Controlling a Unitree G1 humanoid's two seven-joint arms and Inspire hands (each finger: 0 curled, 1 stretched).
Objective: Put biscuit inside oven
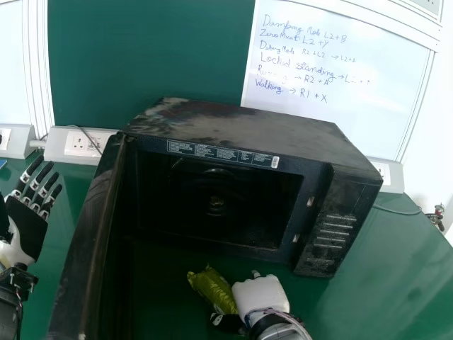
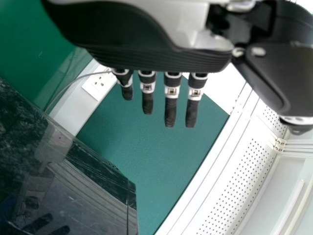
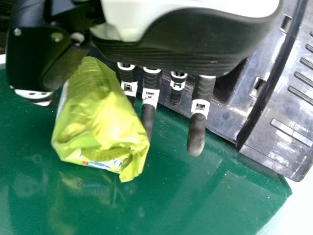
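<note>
The right hand [image 1: 260, 294] is pinching the biscuit packet [image 3: 100, 115] with thumb and fingers — the packet is sitting to its left, slanting forward-left toward the oven [image 1: 248, 127] — while the left hand [image 1: 28, 225] is hanging straight-fingered outside the door [image 1: 88, 234].

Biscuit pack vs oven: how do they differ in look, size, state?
Colour: biscuit pack yellow-green, oven mostly black.
Size: biscuit pack small, oven far bulkier.
Shape/state: biscuit pack elongated, wrapper crinkled; oven boxy, door open.
Shared: both carry printing.
</note>
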